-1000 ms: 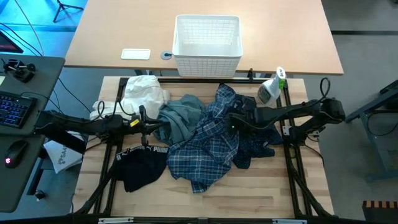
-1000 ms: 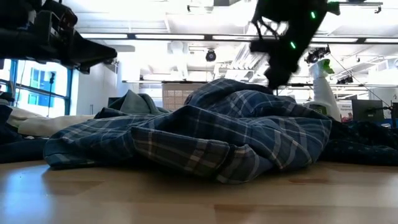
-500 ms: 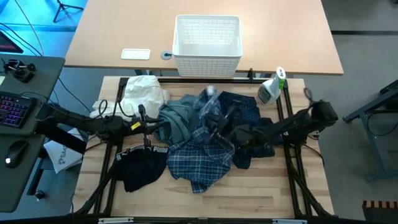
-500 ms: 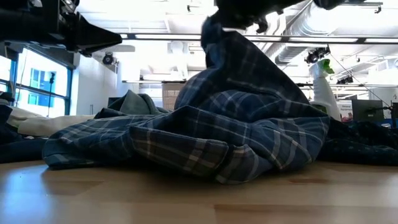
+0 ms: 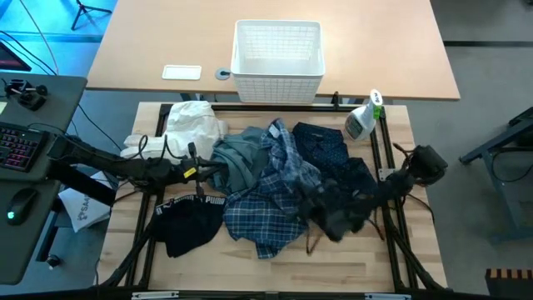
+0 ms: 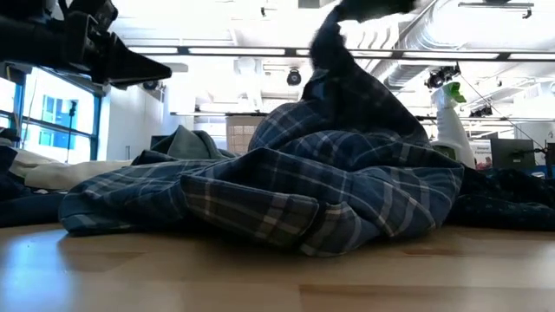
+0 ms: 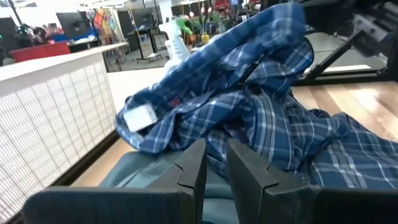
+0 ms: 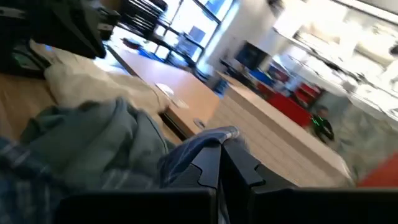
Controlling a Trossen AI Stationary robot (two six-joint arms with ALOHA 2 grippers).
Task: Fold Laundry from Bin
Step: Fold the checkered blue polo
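The plaid shirt [image 5: 271, 196] is soft woven cloth, matt and creased. Beside it, the grey-green top [image 5: 241, 158] looks like thicker matt cloth, and the white cloth [image 5: 193, 125] beyond that is crumpled and dull. The black piece [image 5: 187, 225], in front of the top, is matt cloth with printed white lettering. The bin [image 5: 277, 54] is white plastic with lattice walls. The table [image 5: 333, 258] under the shirt is pale, smooth wood with a slight sheen.
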